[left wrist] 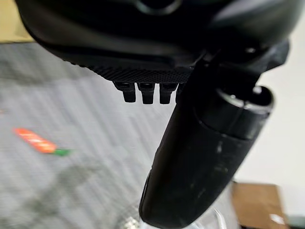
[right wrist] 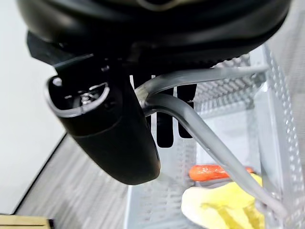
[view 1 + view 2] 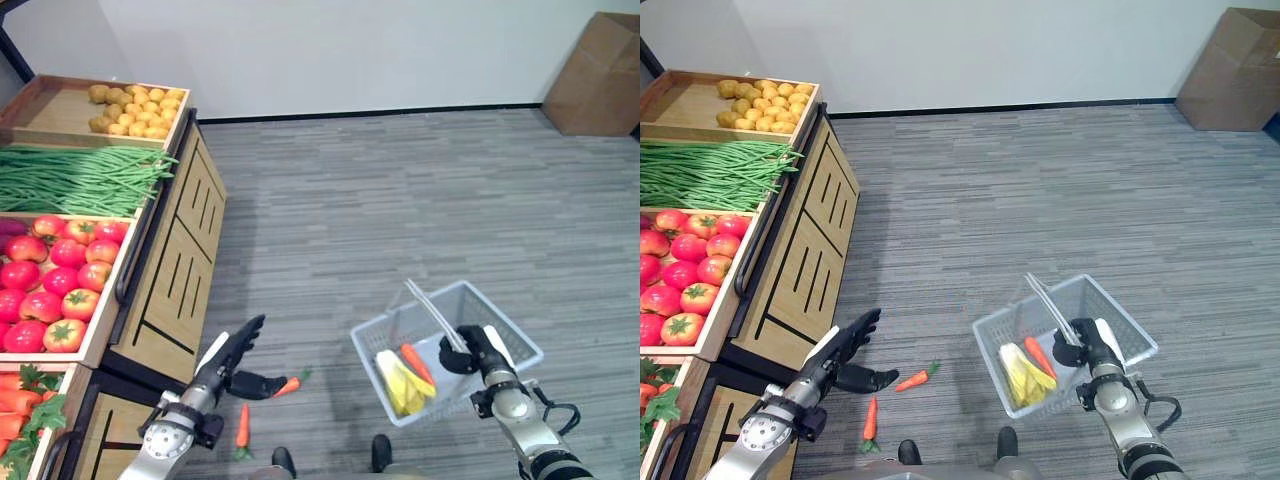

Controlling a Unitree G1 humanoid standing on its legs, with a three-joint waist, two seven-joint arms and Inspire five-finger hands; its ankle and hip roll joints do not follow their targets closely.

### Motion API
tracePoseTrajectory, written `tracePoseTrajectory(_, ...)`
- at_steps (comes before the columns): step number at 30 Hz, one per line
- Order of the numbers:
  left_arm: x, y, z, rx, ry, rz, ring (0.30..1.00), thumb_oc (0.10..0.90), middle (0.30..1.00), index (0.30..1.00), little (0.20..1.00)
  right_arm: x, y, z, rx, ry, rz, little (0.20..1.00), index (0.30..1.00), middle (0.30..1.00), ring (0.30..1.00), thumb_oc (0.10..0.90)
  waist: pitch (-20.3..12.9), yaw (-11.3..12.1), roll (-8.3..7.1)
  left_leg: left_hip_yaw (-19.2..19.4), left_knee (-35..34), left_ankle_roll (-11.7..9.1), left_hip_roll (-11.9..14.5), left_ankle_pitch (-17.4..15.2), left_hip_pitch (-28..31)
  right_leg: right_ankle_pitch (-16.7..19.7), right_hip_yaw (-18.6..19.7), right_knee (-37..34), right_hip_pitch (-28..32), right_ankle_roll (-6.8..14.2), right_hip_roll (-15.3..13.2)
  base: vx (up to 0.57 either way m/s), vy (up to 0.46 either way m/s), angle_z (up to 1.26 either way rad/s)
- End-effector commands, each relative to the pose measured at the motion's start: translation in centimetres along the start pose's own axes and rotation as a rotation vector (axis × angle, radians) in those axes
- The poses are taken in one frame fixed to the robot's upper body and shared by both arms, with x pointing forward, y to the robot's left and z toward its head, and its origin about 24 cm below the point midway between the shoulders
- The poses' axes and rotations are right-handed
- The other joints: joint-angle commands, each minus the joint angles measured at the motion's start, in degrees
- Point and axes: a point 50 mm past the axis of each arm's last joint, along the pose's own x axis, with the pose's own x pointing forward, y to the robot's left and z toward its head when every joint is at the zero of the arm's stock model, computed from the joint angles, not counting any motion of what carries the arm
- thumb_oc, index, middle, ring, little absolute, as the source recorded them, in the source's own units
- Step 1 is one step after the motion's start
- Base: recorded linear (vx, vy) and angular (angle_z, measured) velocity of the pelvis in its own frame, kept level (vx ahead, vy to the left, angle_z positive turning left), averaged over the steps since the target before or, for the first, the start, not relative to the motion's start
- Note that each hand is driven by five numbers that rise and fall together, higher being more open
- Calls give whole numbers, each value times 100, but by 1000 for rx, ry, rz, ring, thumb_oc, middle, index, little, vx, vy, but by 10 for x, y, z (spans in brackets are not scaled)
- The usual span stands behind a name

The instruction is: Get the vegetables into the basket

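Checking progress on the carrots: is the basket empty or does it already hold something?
Not empty. The basket, carried by the right hand, holds a carrot and a yellow vegetable; two more carrots lie on the floor.

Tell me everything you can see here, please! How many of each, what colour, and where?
Basket: one, grey, hanging from the right hand over the floor.
Carrot in basket: one, orange, beside the yellow vegetable.
Yellow vegetable: one, yellow, in the basket.
Carrots on floor: two, orange, by the left hand.
Potatoes: a heap, yellow, farthest crate of the stand.
Green beans: a heap, green, next crate.
Tomatoes: many, red, third crate.
Carrots on stand: several, orange, nearest crate.
Cardboard box: one, brown, far corner.
Left hand: dark, fingers straight, holding nothing.
Right hand: dark, fingers curled round the basket's handle.
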Motion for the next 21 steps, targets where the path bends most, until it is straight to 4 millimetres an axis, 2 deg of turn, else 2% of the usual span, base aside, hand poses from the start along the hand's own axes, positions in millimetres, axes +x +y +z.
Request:
tracePoseTrajectory(1, 15, 14, 20, 150, -86, 30, 1000, 900, 1000, 1000, 1000, 18, -33, 61, 39, -260, -134, 300, 300, 300, 300, 400, -340, 24, -245, -509, 4, -199, 95, -162, -155, -56, -208, 108, 37, 300, -312, -21, -10, 9)
tracePoseTrajectory(2, 14, 15, 10, 259, -43, 33, 1000, 900, 1000, 1000, 1000, 18, -31, 46, 31, -197, -130, 300, 300, 300, 300, 400, -338, 38, -249, -524, 4, -201, 94, -162, -160, -63, -231, 109, 41, 305, -316, -9, -5, 16)
tracePoseTrajectory(3, 13, 11, -4, 282, 17, 19, 1000, 900, 1000, 1000, 1000, 18, -32, 36, 15, -156, -131, 300, 300, 300, 300, 400, -340, 50, -254, -536, 4, -203, 89, -161, -163, -66, -243, 112, 41, 310, -320, -8, -6, 20)
tracePoseTrajectory(6, 7, -7, -64, 211, 304, 43, 1000, 900, 1000, 1000, 1000, 14, -26, 1, -34, -1, -114, 300, 300, 300, 300, 400, -339, 65, -259, -553, 4, -201, 76, -143, -169, -70, -271, 122, 52, 299, -322, -4, -4, 8)
tracePoseTrajectory(7, 5, -12, -73, 213, 354, 41, 1000, 900, 1000, 1000, 1000, 13, -24, -6, -30, 36, -113, 300, 300, 300, 300, 400, -350, 67, -270, -556, 4, -203, 73, -143, -179, -69, -273, 124, 45, 298, -323, -38, -12, 2)
tracePoseTrajectory(8, -4, -21, -99, 142, 514, 98, 1000, 900, 1000, 1000, 1000, 9, -21, -24, -32, 128, -114, 300, 300, 300, 300, 400, -339, 67, -274, -573, 4, -198, 66, -144, -185, -68, -273, 125, 45, 287, -320, -25, -7, 6)
tracePoseTrajectory(9, -4, -21, -99, 142, 514, 98, 1000, 900, 1000, 1000, 1000, 9, -22, -24, -32, 127, -114, 300, 300, 300, 300, 400, -343, 67, -274, -573, 4, -198, 66, -143, -190, -68, -273, 126, 39, 287, -320, -5, -17, 8)
tracePoseTrajectory(10, -27, -39, -131, 95, 766, 121, 1000, 900, 1000, 1000, 1000, -5, -17, -64, -39, 356, -105, 358, 358, 358, 358, 441, -385, 52, -285, -598, 4, -211, 65, -153, -202, -68, -295, 116, 51, 263, -315, 10, -11, 8)
tracePoseTrajectory(11, -27, -39, -131, 95, 766, 121, 1000, 900, 1000, 1000, 1000, -5, -17, -63, -39, 356, -106, 627, 627, 627, 627, 633, -384, 53, -284, -598, 4, -211, 65, -154, -202, -67, -295, 115, 51, 263, -315, 17, -14, 6)
tracePoseTrajectory(12, -29, -42, -133, 105, 781, 100, 1000, 900, 1000, 1000, 1000, -9, -17, -71, -49, 395, -102, 1000, 1000, 1000, 1000, 900, -391, 53, -285, -597, 4, -213, 62, -161, -198, -65, -293, 108, 56, 261, -312, 22, -15, 6)
tracePoseTrajectory(13, -32, -47, -136, 70, 801, 88, 1000, 900, 1000, 1000, 1000, -18, -18, -85, -57, 468, -86, 1000, 1000, 1000, 1000, 900, -410, 43, -287, -591, 4, -218, 65, -167, -192, -68, -297, 101, 65, 258, -304, 22, -15, 4)
tracePoseTrajectory(21, -31, -48, -135, 11, 812, 111, 1000, 900, 1000, 1000, 1000, -43, -13, -117, -23, 616, -57, 1000, 1000, 1000, 1000, 900, -429, 6, -283, -649, 4, -234, 86, -161, -211, -89, -346, 88, 89, 244, -299, 1, -2, 1)
